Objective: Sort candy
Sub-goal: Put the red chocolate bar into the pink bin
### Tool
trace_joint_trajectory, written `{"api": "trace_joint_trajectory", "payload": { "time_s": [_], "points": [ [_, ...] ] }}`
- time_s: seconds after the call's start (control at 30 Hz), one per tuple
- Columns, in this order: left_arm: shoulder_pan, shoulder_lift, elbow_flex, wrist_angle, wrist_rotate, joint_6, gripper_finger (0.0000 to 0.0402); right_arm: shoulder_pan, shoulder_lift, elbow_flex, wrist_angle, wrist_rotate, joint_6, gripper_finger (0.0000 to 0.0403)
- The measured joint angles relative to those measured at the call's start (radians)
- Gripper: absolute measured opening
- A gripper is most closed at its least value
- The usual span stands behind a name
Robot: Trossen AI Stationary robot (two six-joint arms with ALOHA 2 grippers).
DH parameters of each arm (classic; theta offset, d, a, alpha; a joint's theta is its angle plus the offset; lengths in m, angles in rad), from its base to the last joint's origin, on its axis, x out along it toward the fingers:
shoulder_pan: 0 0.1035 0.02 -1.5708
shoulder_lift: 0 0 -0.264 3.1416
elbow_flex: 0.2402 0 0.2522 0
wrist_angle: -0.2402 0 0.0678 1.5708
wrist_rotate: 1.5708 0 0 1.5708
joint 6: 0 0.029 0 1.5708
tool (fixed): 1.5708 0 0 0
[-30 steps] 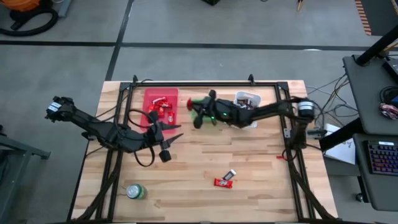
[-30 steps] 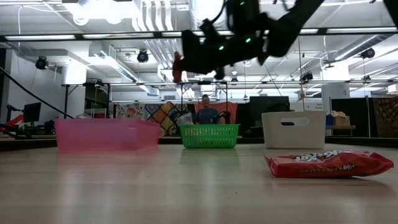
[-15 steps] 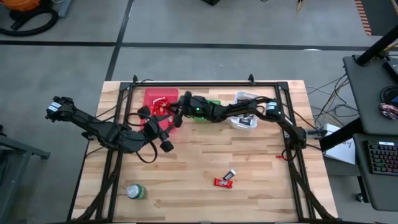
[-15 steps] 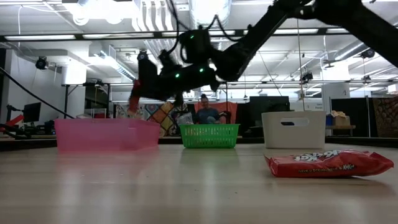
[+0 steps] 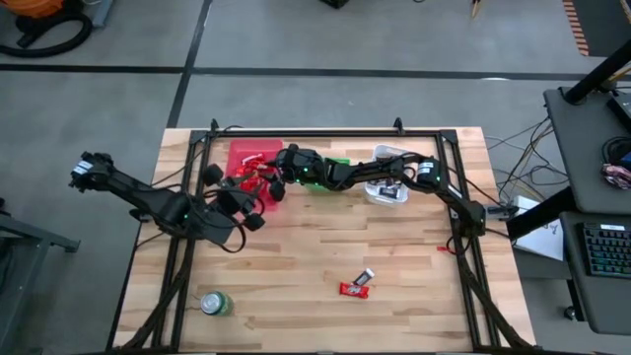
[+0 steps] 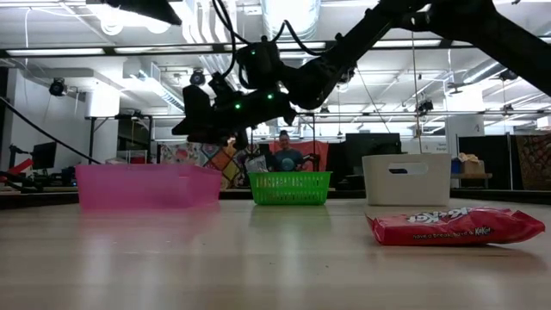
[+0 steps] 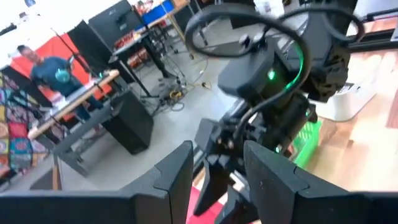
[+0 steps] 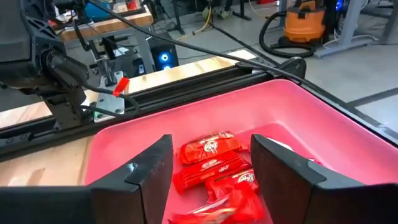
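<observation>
Grey concrete floor (image 5: 325,39) around my wooden table (image 5: 394,316), dark seam lines crossing it. Orange shop vacuum (image 8: 303,17) on floor beyond table. Desk with keyboard (image 5: 603,248) to my right. Ceiling ducts (image 6: 215,26) and bright lamps overhead. Person (image 6: 284,155) seated at far benches. Colourful patchwork hanging (image 6: 207,157) on back wall. Black stands and cables beside workbench (image 7: 81,102).

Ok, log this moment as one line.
right gripper: open above pink bin | red candy in bin | left gripper: open, beside bin | candy left on table
</observation>
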Motion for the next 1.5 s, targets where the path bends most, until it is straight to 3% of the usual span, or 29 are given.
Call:
{"api": "trace_joint_trajectory", "payload": {
  "time_s": [0.13,0.3,0.47,0.63,0.8,1.0,1.2,1.5],
  "points": [
    [0.000,0.021,-0.010,-0.046,0.014,-0.125,0.0127,0.002,-0.013,-0.018,-0.002,-0.056,-0.024,0.0203],
    [-0.003,0.072,-0.013,-0.042,0.161,-0.275,0.0127,0.030,-0.084,-0.087,0.090,-0.139,-0.057,0.0192],
    [-0.033,0.153,-0.014,-0.003,0.224,-0.433,0.0127,0.080,-0.178,-0.266,0.260,-0.138,-0.081,0.0175],
    [-0.068,0.242,-0.004,0.090,0.375,-0.475,0.0127,0.144,-0.398,-0.470,0.246,-0.131,-0.119,0.0160],
    [-0.078,0.355,0.025,0.235,0.548,-0.437,0.0127,0.248,-0.644,-0.653,0.067,-0.128,-0.055,0.0148],
    [-0.085,0.517,0.104,0.346,0.590,-0.392,0.0129,0.437,-0.888,-0.715,-0.356,-0.093,0.068,0.0134],
    [-0.115,0.685,0.266,0.361,0.598,-0.320,0.0148,0.683,-0.981,-0.728,-0.631,0.170,0.212,0.0123],
    [-0.140,0.949,0.578,0.305,0.649,-0.169,0.0198,0.891,-0.978,-0.731,-0.743,0.233,0.386,0.0132]
  ]
}}
